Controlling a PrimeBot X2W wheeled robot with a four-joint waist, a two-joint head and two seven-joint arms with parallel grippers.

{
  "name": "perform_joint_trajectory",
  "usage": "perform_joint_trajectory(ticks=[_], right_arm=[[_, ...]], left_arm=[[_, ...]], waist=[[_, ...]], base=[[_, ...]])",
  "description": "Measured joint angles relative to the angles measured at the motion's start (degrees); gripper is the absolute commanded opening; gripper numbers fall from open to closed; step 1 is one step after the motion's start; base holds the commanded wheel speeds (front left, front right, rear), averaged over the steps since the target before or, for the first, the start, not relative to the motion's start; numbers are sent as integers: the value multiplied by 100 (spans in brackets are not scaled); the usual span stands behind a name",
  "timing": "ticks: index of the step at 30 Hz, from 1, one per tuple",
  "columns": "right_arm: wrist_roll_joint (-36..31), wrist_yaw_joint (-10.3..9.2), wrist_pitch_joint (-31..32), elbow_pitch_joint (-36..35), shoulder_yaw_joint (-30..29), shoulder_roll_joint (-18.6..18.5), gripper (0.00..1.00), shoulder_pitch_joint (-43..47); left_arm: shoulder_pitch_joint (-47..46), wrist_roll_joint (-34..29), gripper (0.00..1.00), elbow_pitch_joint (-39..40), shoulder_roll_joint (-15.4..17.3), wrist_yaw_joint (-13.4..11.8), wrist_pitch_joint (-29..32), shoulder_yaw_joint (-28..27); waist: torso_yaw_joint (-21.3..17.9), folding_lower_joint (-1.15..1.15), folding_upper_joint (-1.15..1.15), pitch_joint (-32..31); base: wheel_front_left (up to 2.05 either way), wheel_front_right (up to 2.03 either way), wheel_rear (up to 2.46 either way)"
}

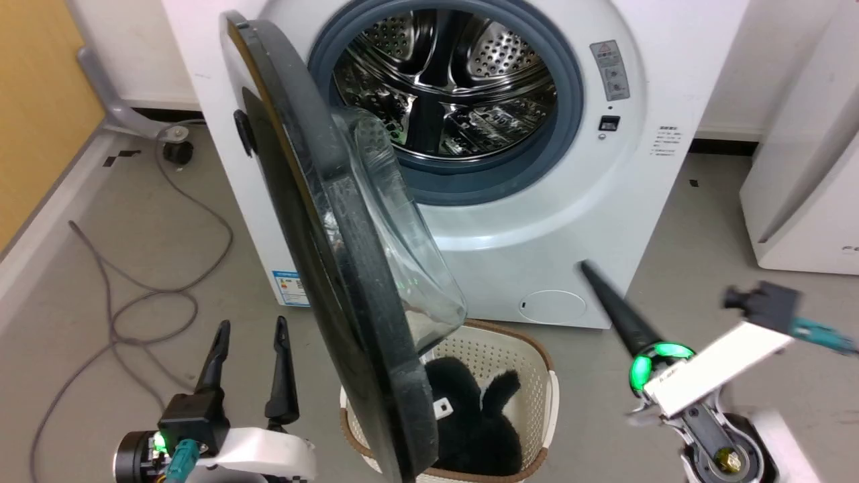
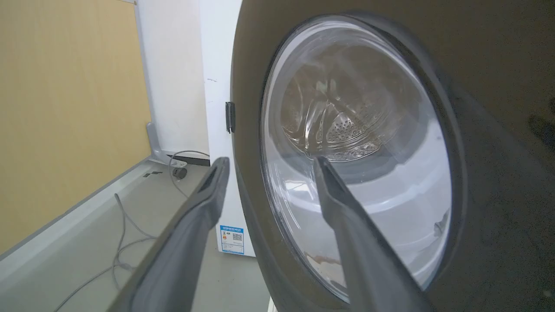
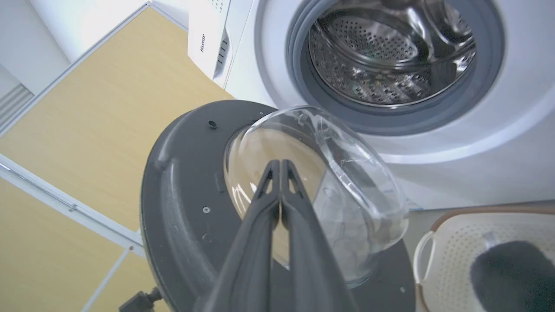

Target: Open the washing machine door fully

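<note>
The washing machine (image 1: pixel 570 221) stands with its steel drum (image 1: pixel 449 74) exposed. The washing machine door (image 1: pixel 349 268) is swung out roughly square to the front, its rim edge-on to me and its glass bowl (image 1: pixel 402 228) facing right. My left gripper (image 1: pixel 250 329) is open at the lower left, beside the door's outer face and holding nothing. In the left wrist view the open left gripper (image 2: pixel 271 160) points at the door (image 2: pixel 498 130). My right gripper (image 1: pixel 585 266) is shut and empty, off to the door's right. The right wrist view shows the right gripper (image 3: pixel 279 164) before the door's inner face (image 3: pixel 182 195).
A white basket (image 1: pixel 523 355) holding a black plush thing (image 1: pixel 476 416) sits on the floor under the door. Grey cable (image 1: pixel 134 295) loops across the floor on the left, near a wood panel (image 1: pixel 33 100). Another white appliance (image 1: pixel 805 201) stands at the right.
</note>
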State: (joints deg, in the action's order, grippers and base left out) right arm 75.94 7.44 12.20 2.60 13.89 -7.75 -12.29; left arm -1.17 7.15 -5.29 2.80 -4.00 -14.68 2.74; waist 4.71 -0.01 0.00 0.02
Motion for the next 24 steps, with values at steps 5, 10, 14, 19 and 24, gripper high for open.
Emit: perform_joint_trajectory(ticks=[5, 10, 14, 19, 24], right_arm=[[-1558, 0, -1645, 53, 374, -511, 0, 63], [-2830, 0, -2609, 519, 380, -757, 0, 149], [-4430, 0, -2695, 692, -293, -661, 0, 157], [-6178, 1, -2695, 310, -1139, -125, 0, 440], [-7096, 1, -2696, 177, -1642, 263, 0, 849]], left_arm=[[4, 0, 100, 14, 0, 0, 0, -80], [70, 0, 100, 30, 1, 0, 0, -155], [125, 0, 100, 47, 1, -1, 0, -176], [124, 0, 100, 69, 1, -1, 0, -166], [124, 0, 100, 73, 0, -1, 0, -154]], waist=[[-107, 0, 0, -26], [-223, 0, 0, -58], [-295, 0, 0, -73], [-322, 1, 0, -74], [-290, 1, 0, -112]], base=[[0, 0, 0], [0, 0, 0], [0, 0, 0], [0, 0, 0], [0, 0, 0]])
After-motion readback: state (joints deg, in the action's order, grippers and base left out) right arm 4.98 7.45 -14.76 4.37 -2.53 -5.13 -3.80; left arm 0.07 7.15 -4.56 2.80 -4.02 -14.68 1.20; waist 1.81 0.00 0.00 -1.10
